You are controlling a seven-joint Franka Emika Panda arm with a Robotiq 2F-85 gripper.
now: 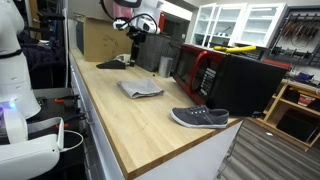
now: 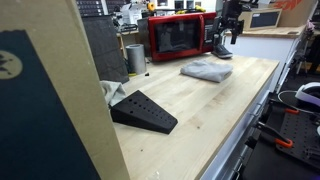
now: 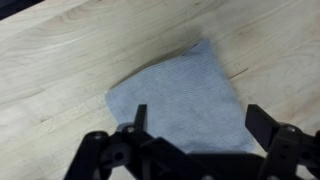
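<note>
Exterior view: cloth [image 1: 140, 89] lies folded flat on desk [image 1: 120, 130], shoe [image 1: 200, 118] well apart; exterior view: jaws hang high over cloth [image 2: 207, 71], leaving clearance; wrist view: jaws apart, empty, pointing down, so cloth [image 3: 185, 100] sits roughly centred between them.

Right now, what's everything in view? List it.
cloth: one, grey, folded flat on the counter, under the pincer
shoe: one, grey, on the counter, away from the cloth
wedge: one, black, on the counter
microwave: one, red, along the counter's back edge
can: one, metal, beside the microwave
cardboard box: one, brown, at the counter's end
counter: one, light wood
pincer: one, black, open, above the cloth, not touching it
</note>
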